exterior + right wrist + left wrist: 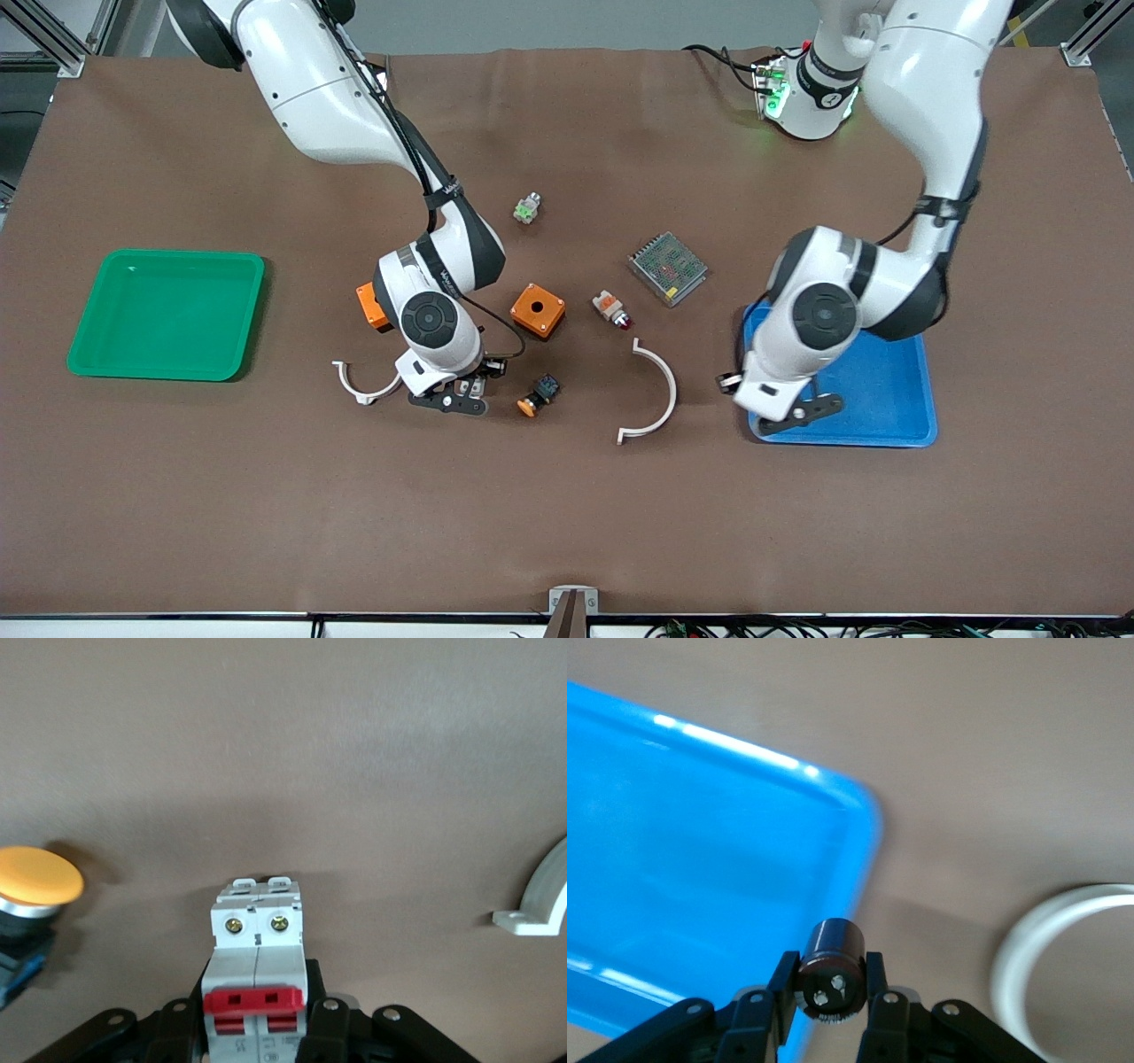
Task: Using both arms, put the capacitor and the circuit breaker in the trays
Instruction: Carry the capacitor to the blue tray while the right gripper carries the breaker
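My left gripper (791, 415) is shut on the capacitor (831, 967), a small dark cylinder with two pale marks on its end. It holds it over the rim of the blue tray (673, 859), at the corner toward the right arm's end. My right gripper (462, 392) is shut on the circuit breaker (257, 948), a white block with red toggles. It holds it low over the brown table between a white curved clip (363, 385) and the orange-capped button (539, 395). The front view hides the capacitor under the hand, but shows part of the breaker.
The green tray (168, 301) lies at the right arm's end, the blue tray (886, 390) at the left arm's. Between them lie two orange boxes (537, 310), a white-orange part with a red tip (611, 310), a grey mesh unit (668, 268), a small green-white part (528, 209) and a large white half ring (660, 394).
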`<state>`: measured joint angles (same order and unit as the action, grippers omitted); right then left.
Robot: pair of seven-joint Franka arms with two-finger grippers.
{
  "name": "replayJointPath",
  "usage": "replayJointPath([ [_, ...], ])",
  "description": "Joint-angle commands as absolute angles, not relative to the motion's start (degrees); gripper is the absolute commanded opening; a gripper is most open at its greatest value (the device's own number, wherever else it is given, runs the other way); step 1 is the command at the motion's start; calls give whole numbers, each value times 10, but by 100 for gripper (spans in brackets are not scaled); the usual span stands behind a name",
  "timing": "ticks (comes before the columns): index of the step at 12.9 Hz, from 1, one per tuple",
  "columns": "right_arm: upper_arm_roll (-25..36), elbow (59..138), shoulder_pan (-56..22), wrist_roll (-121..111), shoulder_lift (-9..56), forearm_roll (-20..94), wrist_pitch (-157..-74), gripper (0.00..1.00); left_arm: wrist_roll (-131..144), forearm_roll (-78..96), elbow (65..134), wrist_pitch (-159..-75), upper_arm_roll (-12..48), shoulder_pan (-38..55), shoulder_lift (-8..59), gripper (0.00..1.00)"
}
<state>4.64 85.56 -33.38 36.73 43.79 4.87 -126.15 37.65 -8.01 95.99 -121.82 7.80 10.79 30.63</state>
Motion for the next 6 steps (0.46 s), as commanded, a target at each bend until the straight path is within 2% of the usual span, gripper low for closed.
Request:
replayJointPath([
  [1,48,832,-300,369,420,54,-1228,8,339,-100,1084,-1302,83,52,263,0],
  [6,100,817,-219,240,358,49,-1073,6,309,-101,1158,-1395,83,-6,268,0],
])
